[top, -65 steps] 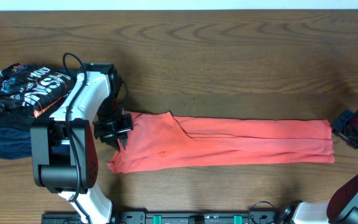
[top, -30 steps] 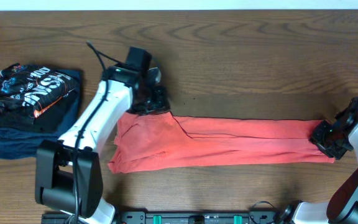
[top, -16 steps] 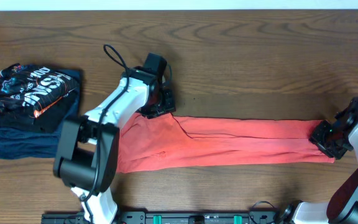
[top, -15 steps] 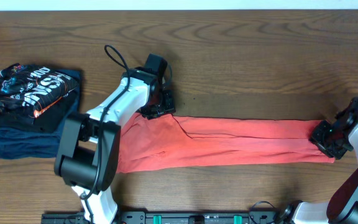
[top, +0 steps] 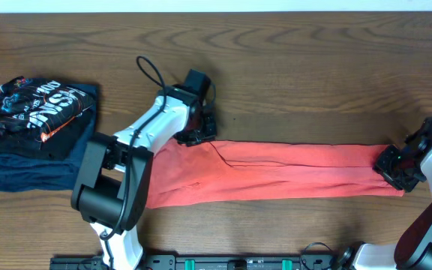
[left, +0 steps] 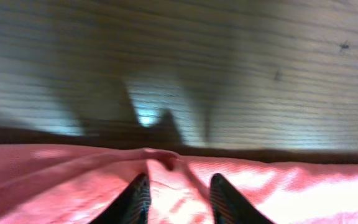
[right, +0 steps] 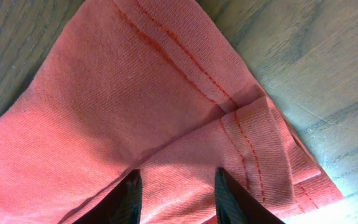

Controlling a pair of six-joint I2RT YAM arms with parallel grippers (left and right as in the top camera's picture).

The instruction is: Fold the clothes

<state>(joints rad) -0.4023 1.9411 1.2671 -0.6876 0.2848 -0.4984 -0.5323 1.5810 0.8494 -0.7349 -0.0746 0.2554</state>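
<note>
The clothes, an orange-red T-shirt, lie folded into a long flat strip across the table's middle. My left gripper is down on the strip's far edge, in from the left end. In the left wrist view its two fingers press into the wrinkled cloth a little apart, just behind a raised fold; the picture is blurred and a pinch does not show. My right gripper sits on the strip's right end. There its fingers stand on either side of a bulge of the layered hem.
A stack of dark folded garments with white print lies at the left edge of the table. The arms' base rail runs along the near edge. Bare wood stretches behind the strip.
My left arm swung from the strip's left end up to its far edge, then crept right along the edge, and its jaws widened. The right gripper came onto the right end and then stayed put.
</note>
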